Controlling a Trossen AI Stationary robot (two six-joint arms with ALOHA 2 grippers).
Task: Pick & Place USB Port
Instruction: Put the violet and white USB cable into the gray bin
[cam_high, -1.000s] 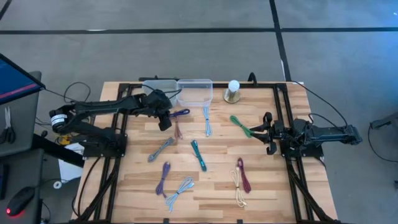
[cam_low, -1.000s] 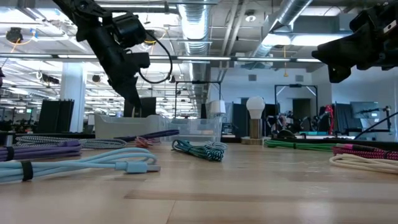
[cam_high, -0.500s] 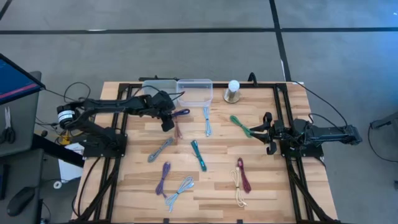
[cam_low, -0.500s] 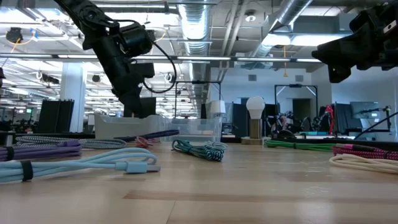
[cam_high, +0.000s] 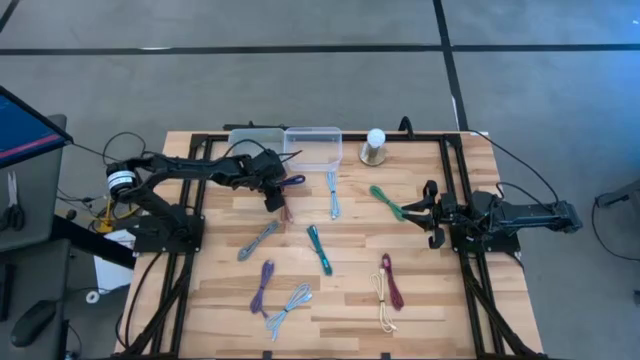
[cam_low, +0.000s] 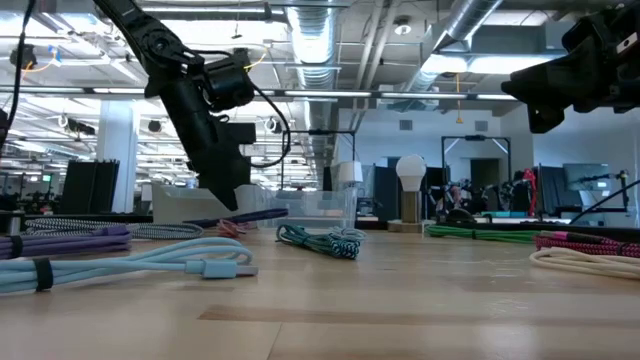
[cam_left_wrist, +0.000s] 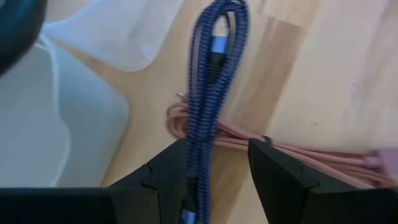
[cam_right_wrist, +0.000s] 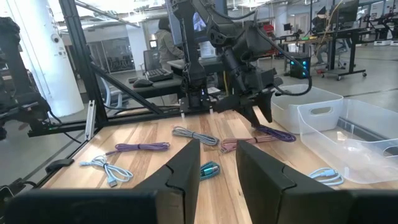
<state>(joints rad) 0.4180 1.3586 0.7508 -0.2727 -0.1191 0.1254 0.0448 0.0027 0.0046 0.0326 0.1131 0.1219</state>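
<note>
I have the left claw (cam_high: 272, 196) low over the far-left part of the wooden slatted desk (cam_high: 430, 290), just in front of the two clear plastic bins (cam_high: 312, 147). From its wrist camera my two dark fingers (cam_left_wrist: 281, 180) are spread apart, straddling the coiled dark blue braided USB cable (cam_left_wrist: 211, 99); the cable runs up between them, and I cannot tell whether either finger is touching it. That blue cable lies on the desk right beside the nearer bin's corner, crossing over a bundled pink cable (cam_left_wrist: 298, 155) that stretches away to one side. From above, the blue cable (cam_high: 291, 182) sits next to the claw, with the pink one (cam_high: 287, 210) just below it.

In the level view the left arm slants down from above, its claw (cam_low: 226, 190) hanging just over the blue cable (cam_low: 250, 216) in front of the bins.

The right claw (cam_high: 432, 213) is parked at the right edge of the desk, well apart from the work, next to a green cable (cam_high: 386, 202). Its wrist view shows its fingers (cam_right_wrist: 186, 171) parted with nothing between them.

Other bundled cables lie scattered on the desk: teal (cam_high: 320, 248), grey (cam_high: 259, 240), purple (cam_high: 263, 287), light blue (cam_high: 289, 308), cream (cam_high: 381, 303).
</note>
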